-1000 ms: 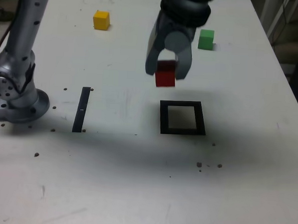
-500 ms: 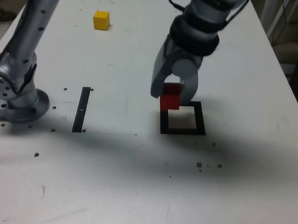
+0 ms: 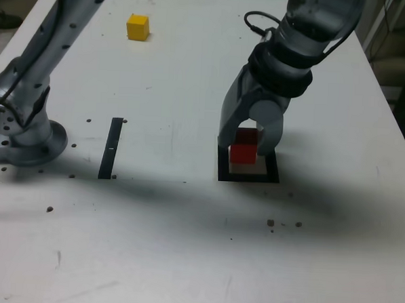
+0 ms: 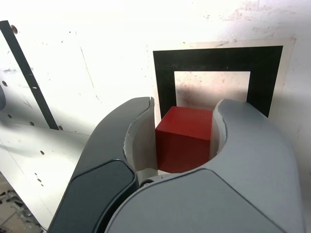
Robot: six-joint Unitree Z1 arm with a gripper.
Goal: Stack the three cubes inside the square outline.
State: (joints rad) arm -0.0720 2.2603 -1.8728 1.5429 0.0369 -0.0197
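Note:
My gripper (image 3: pixel 247 148) is shut on the red cube (image 3: pixel 243 152), which hangs just above the cream centre of the square outline (image 3: pixel 223 166). In the wrist view the red cube (image 4: pixel 184 138) sits clamped between my two fingers (image 4: pixel 124 145), with the black square outline (image 4: pixel 165 73) directly beyond it. The yellow cube (image 3: pixel 138 26) rests far back on the table at the exterior view's left. The green cube is hidden behind my arm.
A thin black strip (image 3: pixel 111 147) lies on the table to the exterior view's left of the outline. The arm's base (image 3: pixel 23 132) stands at the left edge. Small dark specks (image 3: pixel 283 224) dot the white tabletop (image 3: pixel 184 245).
My gripper has carried the red cube forward and down, from above the table behind the outline to just over the outline's centre. The arm now covers the green cube.

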